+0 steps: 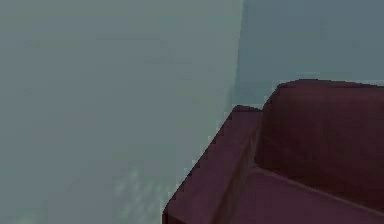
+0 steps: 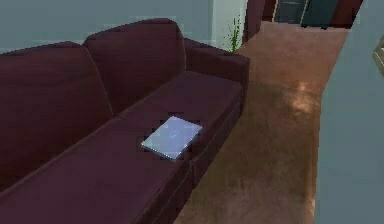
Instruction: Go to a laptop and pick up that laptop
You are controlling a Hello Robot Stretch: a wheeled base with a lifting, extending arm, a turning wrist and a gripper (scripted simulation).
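Laptop [image 2: 171, 137], a flat, pale blue-grey rectangular slab with its lid down, lies on the seat of a dark maroon upholstered sofa [image 2: 110, 75] in the arm side view, close to the seat's front edge near a cushion seam. Brown wood-look floor [image 2: 275, 115] runs alongside; a thin green plant [image 2: 235, 35] stands beyond the sofa's far armrest. Forward view: maroon upholstered armrest and backrest [image 1: 300, 150] against a plain grey-blue wall [image 1: 100, 90].

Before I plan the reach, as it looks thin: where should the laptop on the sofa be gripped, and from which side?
Probably by the edge nearest the seat front, coming from the floor side. The laptop lies closed and flat on the sofa cushion, so only thin edges offer hold.
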